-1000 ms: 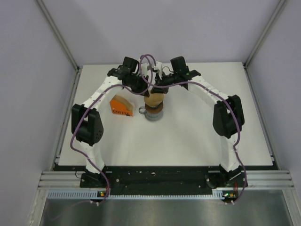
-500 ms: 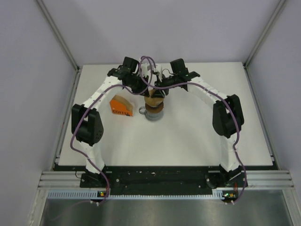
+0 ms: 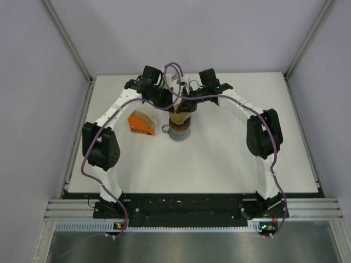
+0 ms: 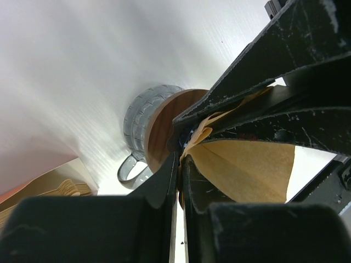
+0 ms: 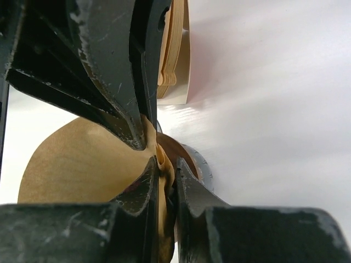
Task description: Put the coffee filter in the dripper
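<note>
The tan coffee filter (image 3: 178,115) hangs just above the grey mug with a brown dripper (image 3: 179,131) at the table's middle back. My left gripper (image 3: 170,108) is shut on the filter's left edge. My right gripper (image 3: 187,107) is shut on its right edge. In the left wrist view, the left gripper (image 4: 180,159) pinches the paper's folded edge and the filter (image 4: 247,164) spreads to the right over the mug (image 4: 141,116). In the right wrist view, the right gripper (image 5: 164,167) pinches the filter (image 5: 71,161). The brown dripper is partly hidden under the filter and grippers.
An orange wedge-shaped pack (image 3: 140,124) lies left of the mug, with stacked filters showing in its open end (image 5: 174,49). The mug's handle (image 4: 129,169) points toward the pack. Grey walls surround the white table (image 3: 219,159).
Both grippers have stayed almost still over the mug with the filter. Less of the filter shows from above.
</note>
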Motion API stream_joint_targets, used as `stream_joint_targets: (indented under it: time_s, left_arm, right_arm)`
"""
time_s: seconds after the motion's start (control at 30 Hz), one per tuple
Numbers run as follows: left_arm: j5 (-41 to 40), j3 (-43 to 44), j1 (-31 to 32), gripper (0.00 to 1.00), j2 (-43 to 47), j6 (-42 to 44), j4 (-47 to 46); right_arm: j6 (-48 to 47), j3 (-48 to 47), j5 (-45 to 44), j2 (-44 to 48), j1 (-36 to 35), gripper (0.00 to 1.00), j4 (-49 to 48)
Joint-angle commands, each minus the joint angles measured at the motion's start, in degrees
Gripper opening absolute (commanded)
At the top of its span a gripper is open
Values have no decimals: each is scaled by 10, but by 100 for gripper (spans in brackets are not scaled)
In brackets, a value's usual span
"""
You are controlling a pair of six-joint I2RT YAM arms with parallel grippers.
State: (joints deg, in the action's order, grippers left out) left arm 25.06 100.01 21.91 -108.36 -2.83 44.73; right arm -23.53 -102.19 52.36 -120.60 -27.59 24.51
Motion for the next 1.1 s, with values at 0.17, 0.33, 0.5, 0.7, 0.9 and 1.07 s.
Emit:
stream_joint_targets:
  time_s: [0.17,0.33,0.5,0.7,0.9,1.07]
  left_arm:
    - [1,-5,9,7,13,23,-10]
    - [0,-6,8,7,13,23,-10]
    - [-1,-7,9,7,13,23,-9]
    - [-2,-7,9,7,13,23,-9]
    - [-8,-12,9,7,13,23,-8]
    - [-12,-17,9,7,16,23,-8]
  right_arm:
    - [-35,-7,-34,4,-8,40,-4]
    - [-28,-13,-40,-3,-7,36,-4]
    - [-23,-16,-40,-9,-7,1,-3]
    - [-21,-15,-50,-1,-7,22,-4]
    - [-2,-21,-70,18,-7,51,-6]
    - [46,-21,-118,46,-6,56,-27]
